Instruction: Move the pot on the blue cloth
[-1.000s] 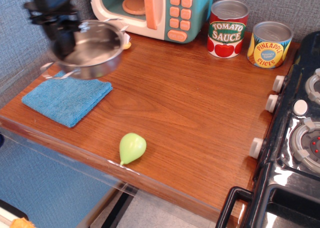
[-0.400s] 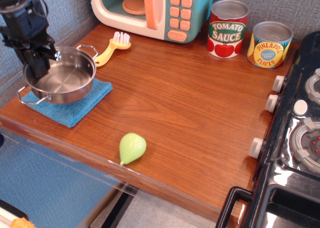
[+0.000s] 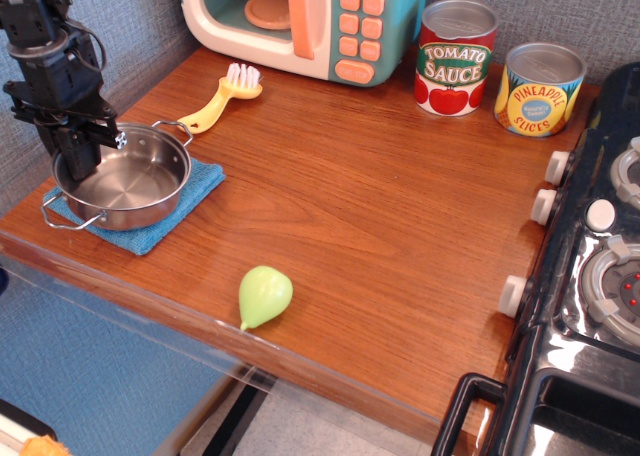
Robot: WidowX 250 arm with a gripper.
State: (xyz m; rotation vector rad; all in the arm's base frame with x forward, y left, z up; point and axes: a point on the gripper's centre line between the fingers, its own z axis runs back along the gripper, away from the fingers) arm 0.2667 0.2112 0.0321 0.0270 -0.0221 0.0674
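Note:
The shiny steel pot [image 3: 128, 181] with two wire loop handles rests upright on the light-blue cloth [image 3: 203, 181] at the table's left front. The cloth shows only around the pot's right and front sides. My black gripper [image 3: 78, 162] comes down from above at the pot's far left rim. Its fingers straddle that rim and look closed on it, with one finger inside the pot.
A yellow brush [image 3: 214, 105] lies just behind the pot. A green pear [image 3: 264, 295] sits near the front edge. A toy microwave [image 3: 300, 21], a tomato sauce can [image 3: 455, 56] and a pineapple can [image 3: 540, 88] stand at the back. A stove [image 3: 600, 276] borders the right.
The pot, held high and tilted behind the cloth a second ago, has come down to the left and now rests level on the cloth. The gripper came down with it.

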